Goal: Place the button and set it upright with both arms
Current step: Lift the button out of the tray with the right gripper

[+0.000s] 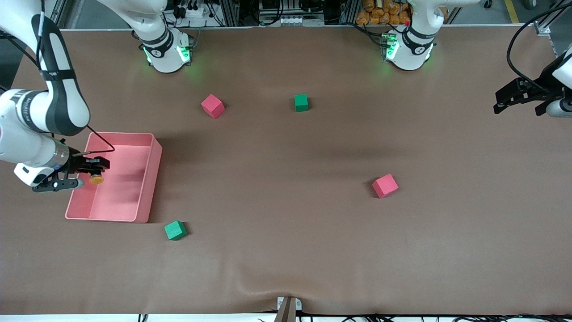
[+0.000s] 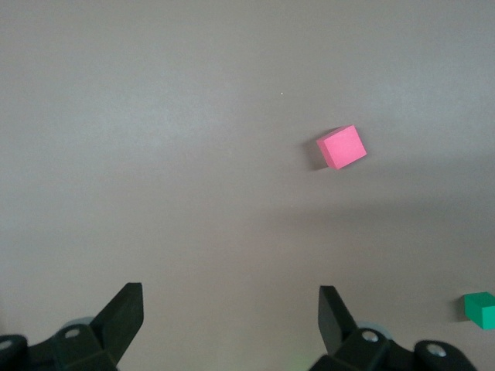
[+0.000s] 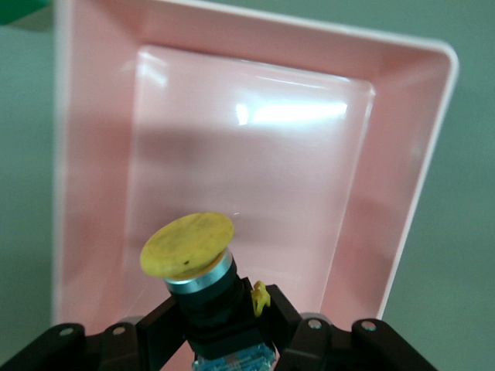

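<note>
My right gripper (image 1: 91, 175) is shut on the button (image 1: 96, 180), a round orange-yellow cap on a black body. It holds the button over the pink bin (image 1: 147, 179), at the end nearest the right arm's side of the table. In the right wrist view the button (image 3: 188, 246) sits between the fingers (image 3: 158, 328), cap tilted toward the camera. My left gripper (image 1: 514, 95) is open and empty, up at the left arm's end of the table; in the left wrist view its gripper (image 2: 230, 317) hangs over bare mat.
A red cube (image 1: 212, 106) and a green cube (image 1: 301, 102) lie near the bases. Another red cube (image 1: 385, 185) lies mid-table, also in the left wrist view (image 2: 341, 147). A green cube (image 1: 175, 230) lies just nearer the camera than the bin.
</note>
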Tool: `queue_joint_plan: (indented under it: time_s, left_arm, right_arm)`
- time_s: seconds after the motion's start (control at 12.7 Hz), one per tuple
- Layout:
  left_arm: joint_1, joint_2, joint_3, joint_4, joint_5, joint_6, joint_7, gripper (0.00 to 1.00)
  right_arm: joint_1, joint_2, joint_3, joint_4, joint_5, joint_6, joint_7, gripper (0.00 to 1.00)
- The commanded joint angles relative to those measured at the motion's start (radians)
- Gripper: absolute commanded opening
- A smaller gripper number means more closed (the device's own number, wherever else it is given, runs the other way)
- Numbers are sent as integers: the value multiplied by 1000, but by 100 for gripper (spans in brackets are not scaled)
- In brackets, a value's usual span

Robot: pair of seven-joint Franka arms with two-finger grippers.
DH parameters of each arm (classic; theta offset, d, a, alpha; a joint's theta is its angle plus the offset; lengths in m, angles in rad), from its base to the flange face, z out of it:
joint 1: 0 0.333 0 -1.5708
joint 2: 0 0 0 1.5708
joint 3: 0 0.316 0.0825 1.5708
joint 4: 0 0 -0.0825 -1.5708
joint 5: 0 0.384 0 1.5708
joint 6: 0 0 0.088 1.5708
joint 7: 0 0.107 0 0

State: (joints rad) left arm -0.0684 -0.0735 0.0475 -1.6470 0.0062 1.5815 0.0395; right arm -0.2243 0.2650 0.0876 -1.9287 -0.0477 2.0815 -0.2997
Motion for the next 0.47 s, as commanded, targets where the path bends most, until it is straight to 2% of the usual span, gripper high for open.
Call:
queue_joint_plan:
  time_s: [0.0,0.39]
  left_arm:
    - [12,8,-6,18,0,-8,22,100]
    - [10,8,-6,18,0,-9,22,100]
  right_arm:
    - [121,8,3,92,-11,-103,-18,0]
    - [455,17,3,145,-1,-87,13,0]
